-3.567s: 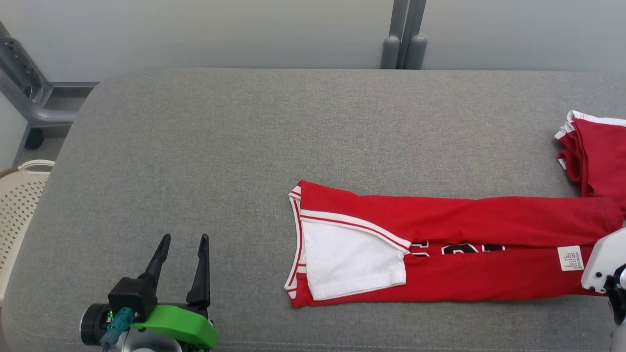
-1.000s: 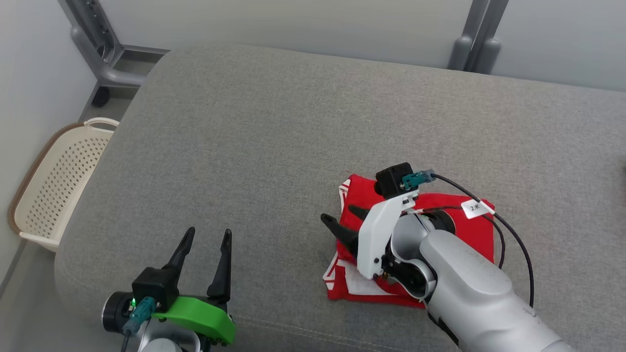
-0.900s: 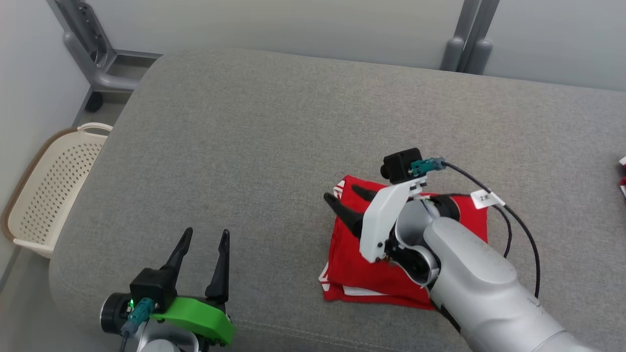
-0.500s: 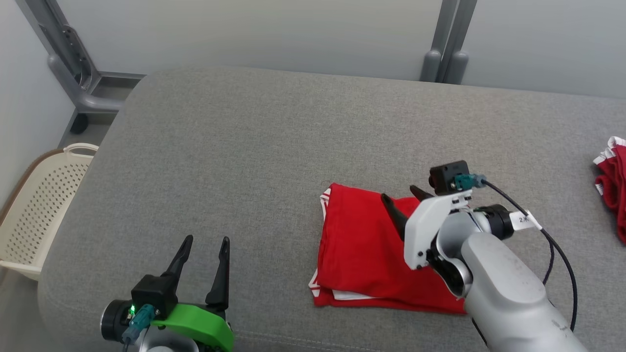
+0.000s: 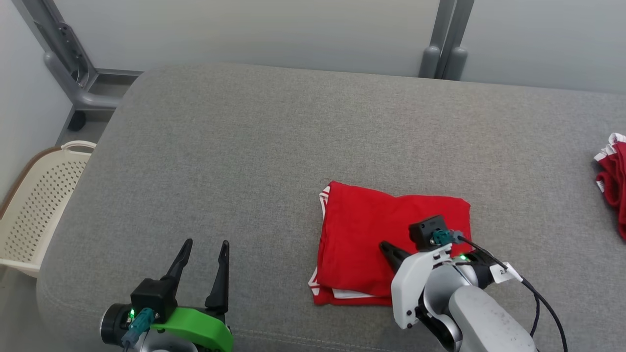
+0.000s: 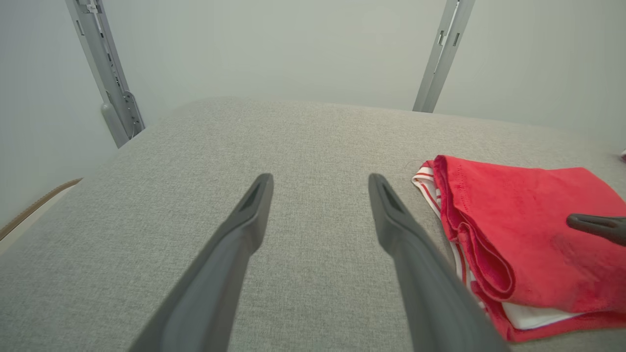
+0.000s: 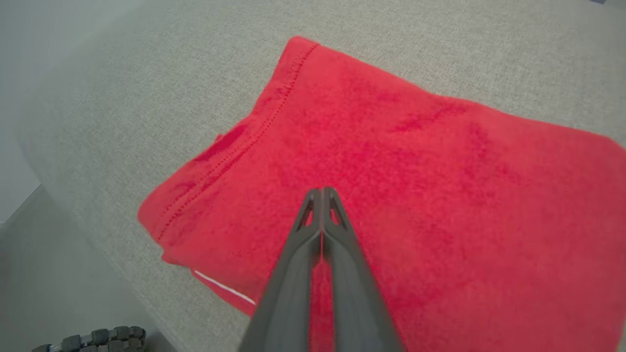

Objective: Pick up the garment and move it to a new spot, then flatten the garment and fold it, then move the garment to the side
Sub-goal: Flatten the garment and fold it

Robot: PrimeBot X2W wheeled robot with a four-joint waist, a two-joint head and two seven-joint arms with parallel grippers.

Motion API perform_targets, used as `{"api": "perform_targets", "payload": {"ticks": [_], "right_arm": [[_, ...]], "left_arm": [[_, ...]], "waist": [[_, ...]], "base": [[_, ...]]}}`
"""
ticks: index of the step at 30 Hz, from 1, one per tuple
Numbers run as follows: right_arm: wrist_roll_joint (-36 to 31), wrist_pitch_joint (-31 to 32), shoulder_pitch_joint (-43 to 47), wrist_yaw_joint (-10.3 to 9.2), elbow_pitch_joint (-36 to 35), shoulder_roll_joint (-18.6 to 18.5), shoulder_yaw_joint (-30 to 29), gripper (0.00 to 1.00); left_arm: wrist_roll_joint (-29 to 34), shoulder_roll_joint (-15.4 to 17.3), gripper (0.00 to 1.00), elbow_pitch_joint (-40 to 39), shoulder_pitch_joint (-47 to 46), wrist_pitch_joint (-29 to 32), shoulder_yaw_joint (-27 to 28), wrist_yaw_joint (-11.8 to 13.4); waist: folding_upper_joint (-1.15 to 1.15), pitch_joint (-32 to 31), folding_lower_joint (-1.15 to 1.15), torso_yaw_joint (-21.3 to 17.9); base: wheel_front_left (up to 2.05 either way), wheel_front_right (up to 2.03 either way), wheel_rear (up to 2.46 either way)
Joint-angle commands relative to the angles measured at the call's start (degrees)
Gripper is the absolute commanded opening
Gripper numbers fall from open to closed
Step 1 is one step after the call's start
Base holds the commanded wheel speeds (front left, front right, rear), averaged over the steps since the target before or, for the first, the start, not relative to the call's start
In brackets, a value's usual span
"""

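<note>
Spread across most of the head view: a broad grey fabric-covered counter (image 5: 244, 146) with a rounded left corner. Behind it, a pale wall with upright grey metal posts (image 5: 442, 44).

Down on the floor past the counter's left end: a cream perforated plastic basket (image 5: 34, 195), brown along its rim.

Lying flat on the counter, right of the middle and near the front edge: the red fabric garment (image 5: 371, 230), folded into a rough rectangle of several layers. White-and-red striped trim peeking out along its left edge, a white layer showing at its near left corner. In the left wrist view, stacked folds plain to see along that same left edge.

Reaching in from the lower right: a silver-grey right arm with a white bracket, ending in the right pincer (image 5: 386, 246). Closed tight, the two dark fingers (image 7: 313, 230) pressed together tip to tip, poised over the garment's near part. Cannot tell whether the tips touch the cloth.

At the lower left, on a green bracket: the left pincer (image 5: 206, 243). Spread wide, gripping nothing, over bare counter, well apart from the garment.

At the far right edge of the head view: a bunched second red cloth with white trim (image 5: 614, 181), well apart from the folded garment.
</note>
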Motion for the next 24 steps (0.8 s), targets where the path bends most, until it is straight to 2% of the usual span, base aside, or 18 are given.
{"api": "perform_targets", "payload": {"ticks": [1,7,18,19,20,21,22,24], "right_arm": [[1.0,-0.3,0.3,-0.03,-0.6,-0.1,1.6,0.0],[2.7,-0.4,-1.2,-0.03,0.3,-0.1,6.2,0.0],[9.9,-0.4,-3.0,-0.03,1.8,-0.1,17.5,0.0],[10.7,-0.4,-3.3,-0.03,1.4,-0.1,18.1,0.05],[11.4,-0.5,-3.6,-0.03,0.9,-0.1,18.6,0.38],[11.7,-0.8,-4.0,-0.03,0.4,-0.1,18.5,0.9],[12.1,-0.8,-4.0,-0.03,0.1,-0.1,18.0,1.0],[11.9,-0.7,-4.3,-0.03,-0.6,-0.1,16.2,1.0]], "left_arm": [[-0.3,0.0,1.0,0.1,-0.9,-0.2,-0.1,-0.3],[-0.6,-0.2,1.0,0.3,-1.5,-0.2,-0.4,-0.3],[-0.5,-0.3,1.0,0.7,-1.5,-0.2,0.3,-0.3],[-0.4,-0.3,1.0,0.6,-1.4,-0.2,0.5,-0.3],[-0.4,-0.3,1.0,0.6,-1.2,-0.2,0.6,-0.3],[-0.3,-0.3,1.0,0.6,-1.2,-0.2,0.7,-0.3],[-0.2,-0.3,1.0,0.5,-1.1,-0.2,0.7,-0.3],[-0.1,-0.3,1.0,0.5,-1.0,-0.2,1.0,-0.2]], "waist": [[0.0,0.5,0.0,0.6],[0.0,1.3,0.0,1.6],[0.0,1.4,0.0,2.2],[0.0,1.4,0.0,2.1],[0.0,1.3,0.0,1.9],[0.0,1.3,0.0,1.7],[0.0,1.2,0.0,1.4],[0.0,1.0,0.0,0.9]], "base": [[0.0,0.0,0.0],[0.0,0.0,0.0],[0.0,0.0,0.0],[0.0,0.0,0.0],[0.0,0.0,0.0],[0.0,0.0,0.0],[0.0,0.0,0.0],[0.0,0.0,0.0]]}}
